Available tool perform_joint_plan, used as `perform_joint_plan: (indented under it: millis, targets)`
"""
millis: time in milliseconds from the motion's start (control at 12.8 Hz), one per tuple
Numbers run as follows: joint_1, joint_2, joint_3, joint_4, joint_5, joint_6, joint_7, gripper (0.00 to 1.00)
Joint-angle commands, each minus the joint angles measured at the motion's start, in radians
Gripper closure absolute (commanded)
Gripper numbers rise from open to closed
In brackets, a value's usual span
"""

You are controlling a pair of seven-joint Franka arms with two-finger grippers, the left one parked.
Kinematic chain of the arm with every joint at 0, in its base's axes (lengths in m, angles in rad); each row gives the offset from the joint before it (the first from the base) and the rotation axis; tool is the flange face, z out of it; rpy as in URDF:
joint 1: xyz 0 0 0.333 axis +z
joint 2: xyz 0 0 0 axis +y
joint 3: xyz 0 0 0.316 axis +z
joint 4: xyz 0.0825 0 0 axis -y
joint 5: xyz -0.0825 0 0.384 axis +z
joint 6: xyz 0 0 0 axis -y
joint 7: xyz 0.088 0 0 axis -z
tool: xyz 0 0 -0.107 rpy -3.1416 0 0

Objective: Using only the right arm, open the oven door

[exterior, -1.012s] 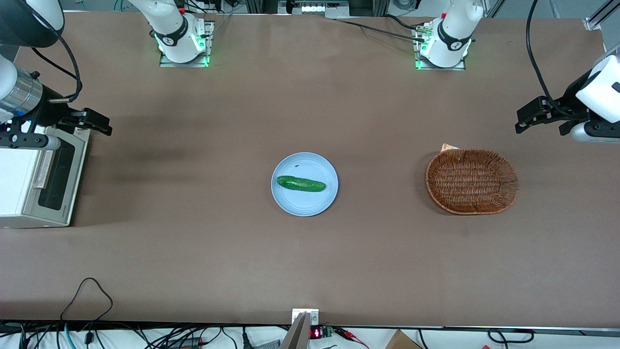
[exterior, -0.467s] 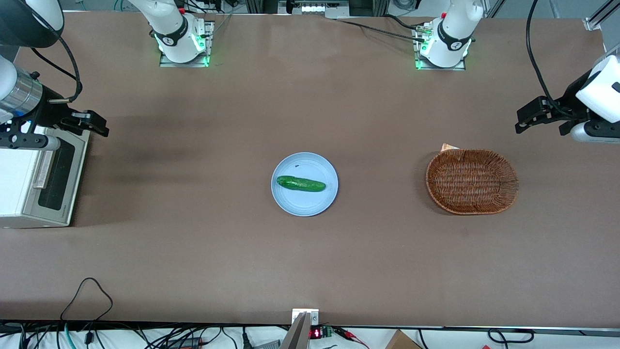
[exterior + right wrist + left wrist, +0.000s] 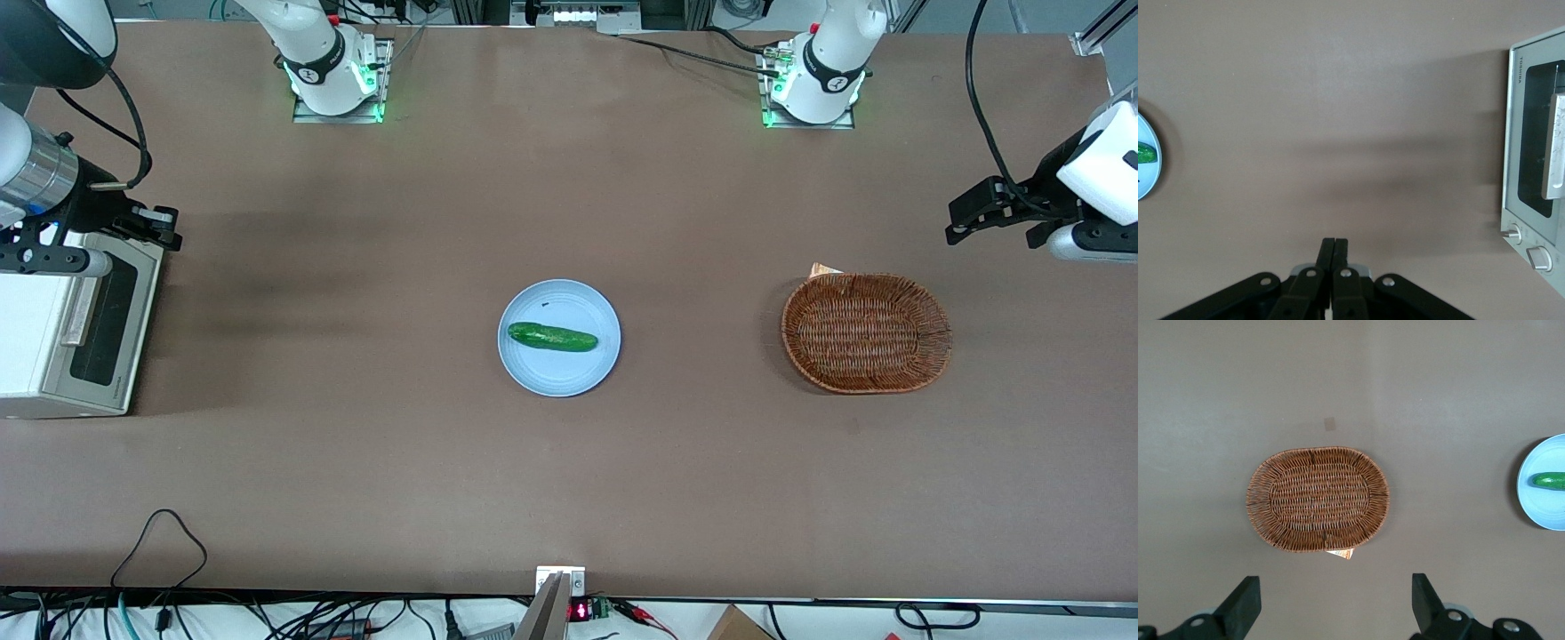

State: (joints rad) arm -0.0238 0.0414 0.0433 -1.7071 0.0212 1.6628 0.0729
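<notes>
- Nothing of the job looks done yet: the silver-grey metal oven door with its dark glass window (image 3: 105, 323) sits flush and shut against the small white toaster oven body (image 3: 25, 342), at the working arm's end of the brown table (image 3: 569, 489).
- The large white jointed right arm with the shiny silver wrist cylinder (image 3: 34, 173) holds its black gripper (image 3: 160, 229) above the table just off the oven's corner farthest from the front camera, touching nothing.
- In the wrist camera the gripper's fingers are pressed together, holding nothing.
- What's left, I'd say, is everything: reach the silver bar handle (image 3: 1557, 146), catch it, and swing the door open.
- The door itself: a pale metal frame with a brand name printed along one edge, the handle lying across the glass, and two round knobs (image 3: 1527, 245) beside it on the same face.
- Which edge carries the hinge I can't quite tell from here.
</notes>
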Motion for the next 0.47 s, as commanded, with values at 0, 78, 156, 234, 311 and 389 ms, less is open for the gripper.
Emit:
perform_joint_plan:
  millis: [0,78,156,234,311,389]
  targets:
    - [-0.002,0.014,0.006,0.033,0.011,-0.029,-0.005,0.97]
    - [0.001,0.014,0.007,0.033,0.005,-0.046,-0.002,0.97]
    - [0.005,0.012,0.012,0.035,-0.009,-0.078,-0.001,0.97]
    - [0.011,0.014,0.016,0.037,-0.056,-0.101,0.001,0.97]
    - [0.043,0.015,0.020,0.035,-0.123,-0.138,0.001,0.97]
    - [0.071,0.034,0.020,0.037,-0.207,-0.181,0.002,0.97]
